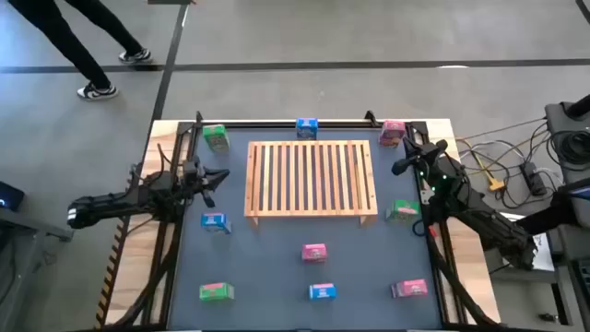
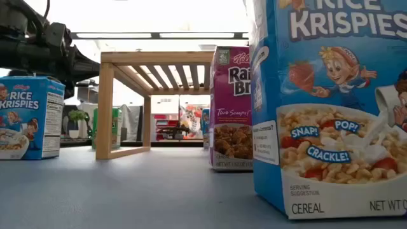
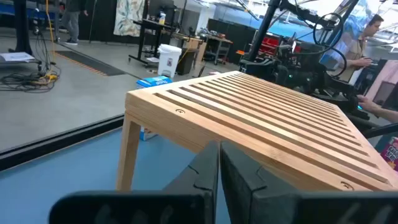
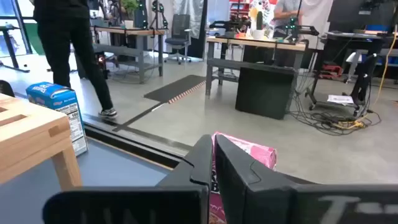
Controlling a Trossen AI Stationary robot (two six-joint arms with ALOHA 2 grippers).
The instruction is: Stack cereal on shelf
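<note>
The wooden slatted rack stands on its legs mid-table, nothing on its top; it also shows in the low view and the left wrist view. Six small cereal boxes stand around it: green, blue and pink along the far edge, blue at the left, green at the right, pink in front. My left gripper is shut and empty, left of the rack. My right gripper is shut and empty, near the far pink box.
Three more boxes stand along the near edge: green, blue and pink. The near blue box fills the right of the low view. A person walks on the floor beyond the far left corner. Cables lie right of the table.
</note>
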